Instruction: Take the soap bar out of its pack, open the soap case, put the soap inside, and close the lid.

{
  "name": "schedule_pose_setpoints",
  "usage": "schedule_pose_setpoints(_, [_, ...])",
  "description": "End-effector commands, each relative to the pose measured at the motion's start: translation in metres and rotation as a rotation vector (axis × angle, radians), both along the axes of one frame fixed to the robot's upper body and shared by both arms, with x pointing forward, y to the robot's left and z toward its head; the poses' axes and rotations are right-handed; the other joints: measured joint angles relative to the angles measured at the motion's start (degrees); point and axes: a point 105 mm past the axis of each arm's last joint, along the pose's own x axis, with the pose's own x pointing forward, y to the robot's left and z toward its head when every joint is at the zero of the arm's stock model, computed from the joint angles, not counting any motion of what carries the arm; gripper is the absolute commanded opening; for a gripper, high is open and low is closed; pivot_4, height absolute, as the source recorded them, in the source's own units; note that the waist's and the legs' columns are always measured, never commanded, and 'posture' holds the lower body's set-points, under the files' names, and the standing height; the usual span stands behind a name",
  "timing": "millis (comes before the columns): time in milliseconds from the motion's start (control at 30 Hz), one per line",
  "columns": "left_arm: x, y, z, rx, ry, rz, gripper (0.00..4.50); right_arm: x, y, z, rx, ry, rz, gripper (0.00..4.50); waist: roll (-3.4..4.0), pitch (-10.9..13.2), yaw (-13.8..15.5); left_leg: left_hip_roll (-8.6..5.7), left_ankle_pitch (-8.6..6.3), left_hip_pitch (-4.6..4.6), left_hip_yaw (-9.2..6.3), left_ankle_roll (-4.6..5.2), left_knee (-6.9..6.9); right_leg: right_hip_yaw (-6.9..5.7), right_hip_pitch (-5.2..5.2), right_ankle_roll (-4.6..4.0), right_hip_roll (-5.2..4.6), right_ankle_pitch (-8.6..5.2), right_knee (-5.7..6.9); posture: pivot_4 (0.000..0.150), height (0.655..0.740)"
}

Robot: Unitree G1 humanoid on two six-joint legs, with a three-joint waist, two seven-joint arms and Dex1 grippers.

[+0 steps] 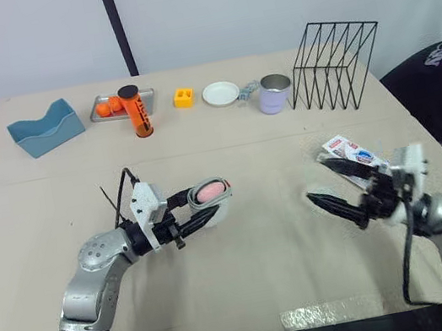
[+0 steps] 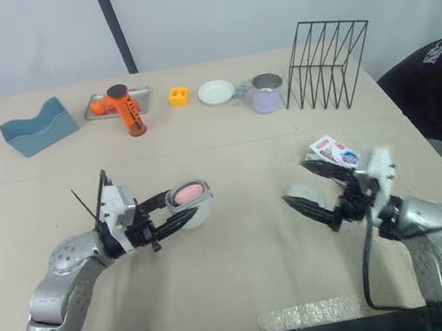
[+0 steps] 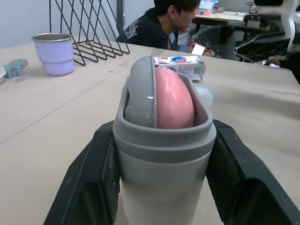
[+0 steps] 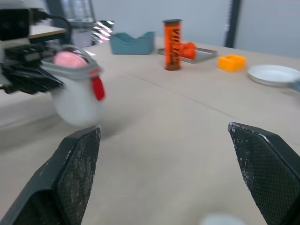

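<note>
Soap case (image 1: pixel 216 211) sits clamped between L fingers (image 3: pixel 101 164), pink soap bar (image 1: pixel 208 192) already inside, lid (image 3: pixel 140 89) not yet down; prob. held steady so the other arm can shut it. R fingers (image 1: pixel 344 209) spread wide, empty, pointing at case. Pack (image 1: pixel 346 148) lies on tabletop (image 1: pixel 263 261) just beside them, discarded.

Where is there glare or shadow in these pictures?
Left eye view: glare on the shiny strip along the near edge of the table. Left wrist view: a small glint on the lid of the soap case. Right wrist view: a soft shadow below the case.
</note>
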Motion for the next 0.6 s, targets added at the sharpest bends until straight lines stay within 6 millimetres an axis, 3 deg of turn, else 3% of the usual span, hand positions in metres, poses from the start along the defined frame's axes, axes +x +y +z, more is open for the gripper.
schedule_pose_setpoints(33, [-0.011, -0.002, 0.009, -0.016, -0.058, -0.057, 1.95, -0.012, -0.016, 0.000, -0.011, -0.061, -0.048, 4.48, 0.02, 0.0, -0.1, 0.01, 0.00, 0.02, 0.06, 0.00, 0.00, 0.05, 0.00, 0.00, 0.00, 0.00, 0.00, 0.150, 0.7400])
schedule_pose_setpoints(267, [-0.032, -0.006, -0.007, 0.074, -0.048, -0.235, 1.95, -0.026, -0.032, -0.016, -0.035, -0.009, -0.067, 4.48, 0.08, 0.0, -0.1, 0.04, 0.00, 0.13, 0.18, 0.00, -0.04, 0.17, 0.04, 0.22, 0.05, -0.13, 0.02, 0.150, 0.7400])
schedule_pose_setpoints(467, [-0.039, -0.007, -0.019, 0.140, -0.045, -0.369, 1.95, -0.031, -0.040, -0.023, -0.062, 0.024, -0.049, 4.48, 0.12, -0.1, 0.0, 0.04, -0.01, 0.17, 0.20, 0.01, -0.05, 0.19, 0.05, 0.22, 0.06, -0.14, 0.01, 0.150, 0.7400])
schedule_pose_setpoints(600, [-0.034, -0.007, -0.020, 0.152, -0.053, -0.396, 1.95, -0.034, -0.043, -0.025, -0.076, 0.038, -0.042, 4.48, 0.12, -0.1, 0.0, 0.04, -0.01, 0.16, 0.21, 0.01, -0.05, 0.20, 0.06, 0.26, 0.06, -0.16, 0.00, 0.150, 0.7400])
